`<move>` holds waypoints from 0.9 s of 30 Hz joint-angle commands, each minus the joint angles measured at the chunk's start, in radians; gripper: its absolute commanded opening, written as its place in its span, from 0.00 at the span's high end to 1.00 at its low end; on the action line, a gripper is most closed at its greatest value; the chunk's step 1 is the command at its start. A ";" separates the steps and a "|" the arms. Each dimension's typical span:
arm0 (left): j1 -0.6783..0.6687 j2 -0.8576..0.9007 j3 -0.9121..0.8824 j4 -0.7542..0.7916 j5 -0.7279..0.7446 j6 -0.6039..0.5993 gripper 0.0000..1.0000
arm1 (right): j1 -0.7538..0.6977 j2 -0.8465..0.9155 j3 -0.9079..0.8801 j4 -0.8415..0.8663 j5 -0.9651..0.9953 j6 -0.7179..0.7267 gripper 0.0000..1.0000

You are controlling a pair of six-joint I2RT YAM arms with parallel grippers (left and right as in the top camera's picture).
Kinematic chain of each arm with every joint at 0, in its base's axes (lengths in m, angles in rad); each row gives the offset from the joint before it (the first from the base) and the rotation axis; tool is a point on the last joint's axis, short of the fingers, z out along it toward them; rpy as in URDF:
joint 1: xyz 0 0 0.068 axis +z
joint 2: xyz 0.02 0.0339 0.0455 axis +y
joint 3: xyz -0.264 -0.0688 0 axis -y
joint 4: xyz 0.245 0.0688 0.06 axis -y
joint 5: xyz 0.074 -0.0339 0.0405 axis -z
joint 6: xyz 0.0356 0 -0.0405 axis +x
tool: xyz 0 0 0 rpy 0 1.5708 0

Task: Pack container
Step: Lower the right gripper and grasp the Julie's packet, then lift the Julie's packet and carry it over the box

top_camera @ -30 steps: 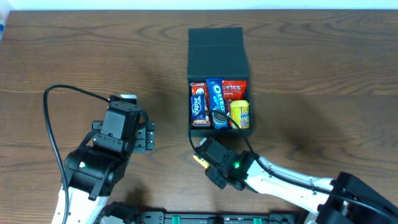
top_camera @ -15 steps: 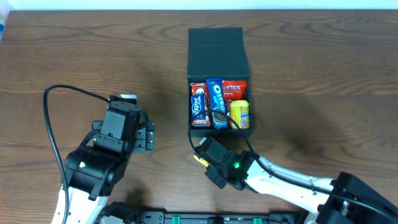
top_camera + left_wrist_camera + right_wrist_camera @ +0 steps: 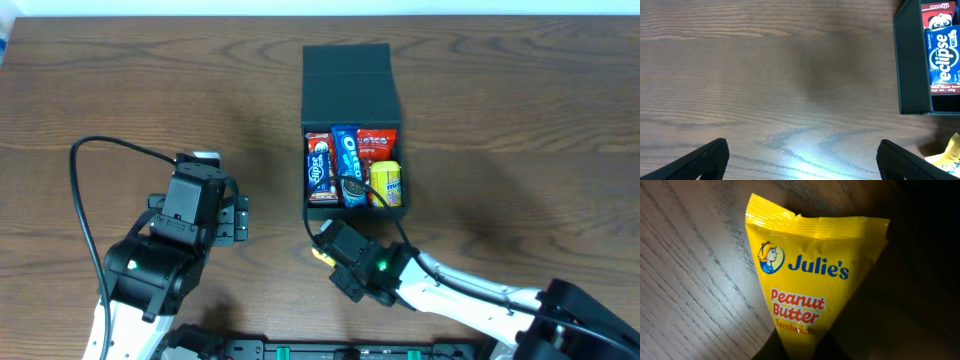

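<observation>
The right claw [image 3: 326, 250] is pressed together on the narrow end of a yellow packet [image 3: 810, 275]. The packet's glossy, crimped foil fans out ahead of the fingers and reads "Julie's Peanut Butter Sandwich".

Just beyond the claw stands the near wall of the container [image 3: 347, 75], a matte, dark teal rectangular box. Its flap lid lies open on the far side. Only a thin strip of bare table [image 3: 520, 120] shows between packet and wall. To the claw's left and right the brown wood-grain top stretches wide.

Inside the box, ahead of the claw, four packs lie side by side and fill the near part of the floor: an eclipse packet [image 3: 319, 165], a blue Oreo packet [image 3: 347, 160], a red packet [image 3: 375, 145] and a small yellow pack [image 3: 387, 180]. A black cable [image 3: 398, 230] from the right arm curves beside the box's near right corner.

The left claw [image 3: 802, 162] is spread wide, well apart to the right claw's left. Its two dark fingertips sit at the low corners of its wrist view, over bare wood. The box's corner and the yellow packet lie off to its right.
</observation>
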 commanded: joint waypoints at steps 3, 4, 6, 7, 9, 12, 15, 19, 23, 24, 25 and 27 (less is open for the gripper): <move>0.004 0.000 0.000 -0.002 0.000 0.006 0.05 | 0.017 -0.098 0.005 -0.023 -0.002 0.004 0.97; 0.004 0.000 -0.001 -0.002 0.000 0.006 0.05 | 0.025 -0.121 0.010 -0.026 -0.002 0.005 0.98; 0.004 0.000 -0.001 -0.002 0.000 0.006 0.05 | 0.040 -0.176 0.023 -0.031 0.012 0.016 0.99; 0.004 0.000 -0.001 -0.002 0.000 0.006 0.05 | 0.047 -0.204 0.032 -0.035 0.032 0.033 0.99; 0.004 0.000 0.000 -0.002 0.000 0.006 0.05 | 0.052 -0.248 0.056 -0.051 0.085 0.071 0.99; 0.004 0.000 0.000 -0.002 0.000 0.006 0.05 | 0.044 -0.292 0.119 -0.093 0.177 0.139 0.99; 0.004 0.000 0.000 -0.002 0.000 0.006 0.05 | 0.008 -0.294 0.187 -0.128 0.220 0.209 0.99; 0.004 0.000 -0.001 -0.002 0.000 0.006 0.05 | -0.076 -0.285 0.251 -0.127 0.243 0.325 0.99; 0.004 0.000 0.000 -0.002 0.000 0.006 0.05 | -0.156 -0.263 0.283 -0.124 0.273 0.434 0.99; 0.004 0.000 0.000 -0.002 0.000 0.006 0.05 | -0.175 -0.254 0.287 -0.121 0.273 0.477 0.98; 0.004 0.000 0.000 -0.002 0.000 0.006 0.05 | -0.192 -0.245 0.288 -0.116 0.273 0.513 0.99; 0.004 0.000 0.000 -0.002 0.000 0.006 0.05 | -0.221 -0.227 0.288 -0.107 0.272 0.563 0.98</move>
